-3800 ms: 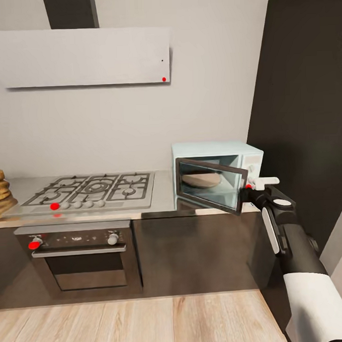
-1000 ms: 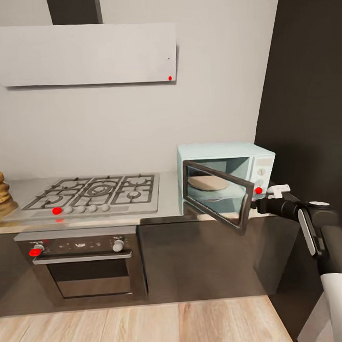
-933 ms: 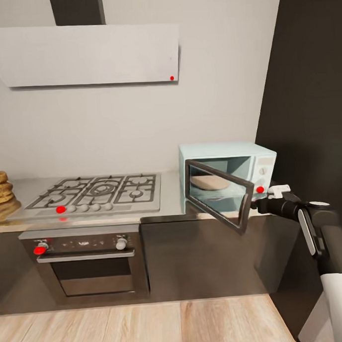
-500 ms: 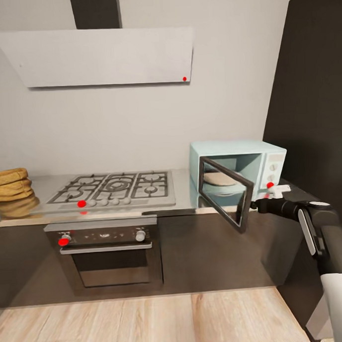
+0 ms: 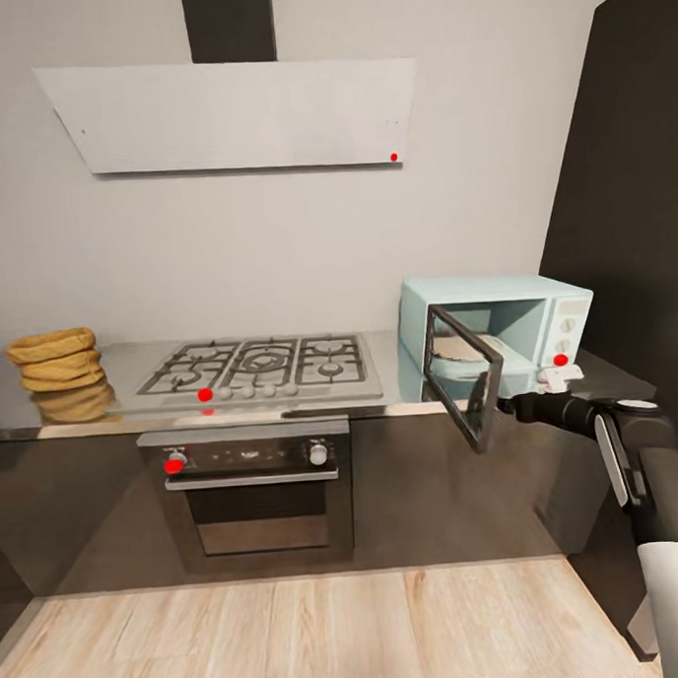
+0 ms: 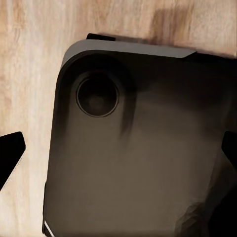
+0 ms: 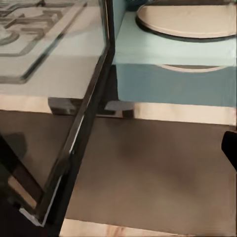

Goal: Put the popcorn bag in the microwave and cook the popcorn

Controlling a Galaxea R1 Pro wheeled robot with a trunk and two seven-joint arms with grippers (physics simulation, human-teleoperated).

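Observation:
The tan ringed popcorn bag [image 5: 55,359] stands at the far left of the glossy countertop [image 5: 123,366]. At the right end sits the pale-blue microwave [image 5: 520,306] with its glass door [image 5: 464,385] swung out; inside lies a bare turntable [image 7: 185,19]. My right gripper [image 5: 515,407] is at the door's free edge, fingers spread, with the door frame [image 7: 79,143] running between them. My left gripper [image 6: 118,153] is open over the robot's dark base and the wood floor. No popcorn is visible.
A steel gas hob [image 5: 266,367] lies between the bag and the microwave, with a built-in oven [image 5: 252,491] below and a grey hood [image 5: 240,111] above. A tall dark cabinet [image 5: 633,188] stands right of the microwave. Wood floor [image 5: 293,632] runs along the cabinets.
The camera has turned left, bringing the popcorn bag fully into view. The microwave door has swung wider open, with the right gripper still at its edge.

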